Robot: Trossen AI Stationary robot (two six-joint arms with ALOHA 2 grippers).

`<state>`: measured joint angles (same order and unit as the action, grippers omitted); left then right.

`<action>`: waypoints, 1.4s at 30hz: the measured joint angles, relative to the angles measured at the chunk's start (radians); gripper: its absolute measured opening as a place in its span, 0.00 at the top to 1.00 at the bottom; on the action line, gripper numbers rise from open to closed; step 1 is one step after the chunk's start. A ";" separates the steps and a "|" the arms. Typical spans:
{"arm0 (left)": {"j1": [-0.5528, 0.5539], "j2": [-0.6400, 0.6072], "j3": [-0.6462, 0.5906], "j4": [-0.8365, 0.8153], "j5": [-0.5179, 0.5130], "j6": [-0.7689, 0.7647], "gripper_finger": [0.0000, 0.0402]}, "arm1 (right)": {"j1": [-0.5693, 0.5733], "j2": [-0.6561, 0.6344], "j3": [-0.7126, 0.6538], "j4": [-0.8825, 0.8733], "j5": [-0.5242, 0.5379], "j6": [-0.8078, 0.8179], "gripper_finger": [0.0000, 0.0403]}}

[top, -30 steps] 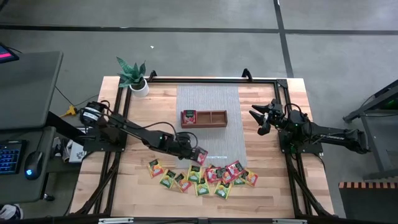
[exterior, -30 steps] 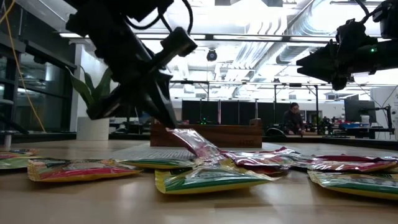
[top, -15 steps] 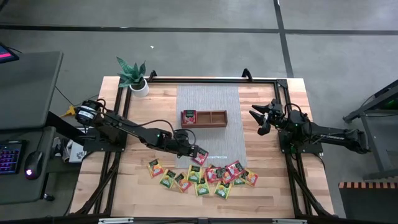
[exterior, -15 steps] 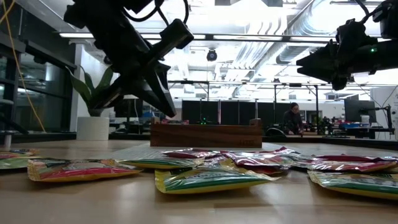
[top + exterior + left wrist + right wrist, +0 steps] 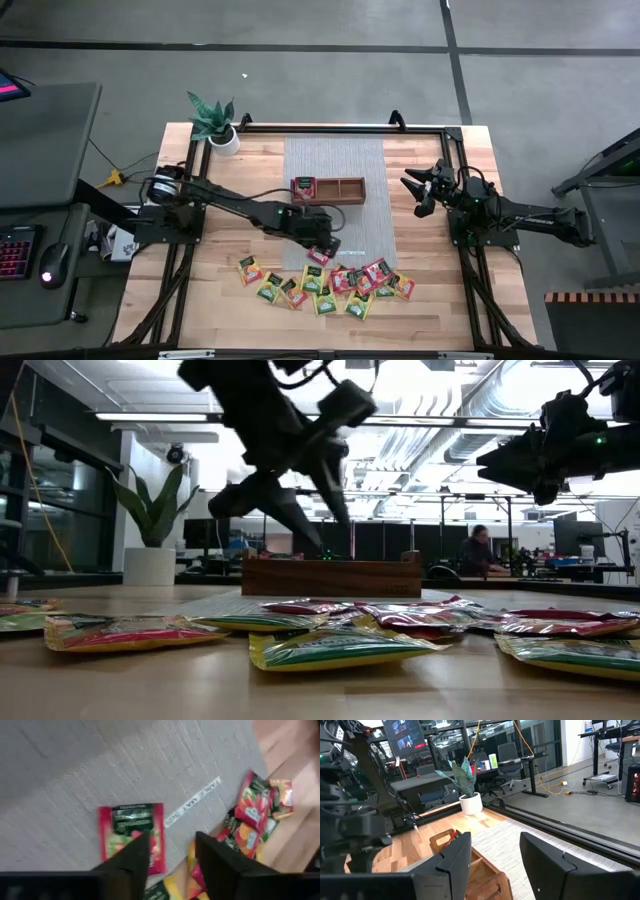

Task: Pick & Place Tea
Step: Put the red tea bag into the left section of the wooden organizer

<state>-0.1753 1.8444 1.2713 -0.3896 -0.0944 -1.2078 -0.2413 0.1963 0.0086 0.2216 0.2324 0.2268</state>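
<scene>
Since the earlier frame, left gripper [image 5: 322, 243] dropped its red packet [image 5: 131, 836] on the mat [image 5: 335, 160], short of the tray [image 5: 328, 190]; jaws parted, empty. Right gripper [image 5: 419, 192], open, waited beside the tray. Risk: regrasping the flat packet might slip.

Bright overhead lights, low view backlit w/ glare; wrist view blurry.

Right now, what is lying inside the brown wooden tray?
The wooden tray has three compartments. One red tea packet lies in the compartment nearest the plant; the other two look bare from above. The bottom under that packet is covered, so anything beneath it cannot be seen.
</scene>
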 joint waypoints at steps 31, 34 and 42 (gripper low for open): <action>0.018 0.139 0.179 -0.293 0.184 -0.001 0.31 | 0.000 -0.001 0.000 0.000 0.000 0.000 0.59; 0.015 0.139 0.227 -0.427 0.121 -0.004 0.31 | 0.000 -0.001 0.000 0.000 0.000 0.000 0.59; 0.019 0.137 0.354 -0.501 0.019 -0.035 0.31 | 0.000 -0.001 0.000 0.000 0.000 0.000 0.59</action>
<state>-0.1562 1.9816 1.6251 -0.8904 -0.0753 -1.2427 -0.2414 0.1955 0.0086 0.2214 0.2325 0.2268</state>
